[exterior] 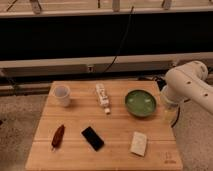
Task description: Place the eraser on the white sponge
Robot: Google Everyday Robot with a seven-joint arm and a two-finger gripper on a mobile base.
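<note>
The eraser (92,138) is a flat, glossy black block. It lies at an angle on the wooden table (75,117), near the front middle. The white sponge (139,143) is a cream-white block and lies to the eraser's right, near the front right corner, apart from it. The white links of my arm (185,82) show, at the table's right edge beside the green bowl. The gripper itself is in view.
A white cup (62,95) stands at the back left. A white tube (103,97) lies at the back middle. A green bowl (140,103) sits at the back right. A reddish-brown elongated object (58,136) lies at the front left. A dark wall with a cable runs behind.
</note>
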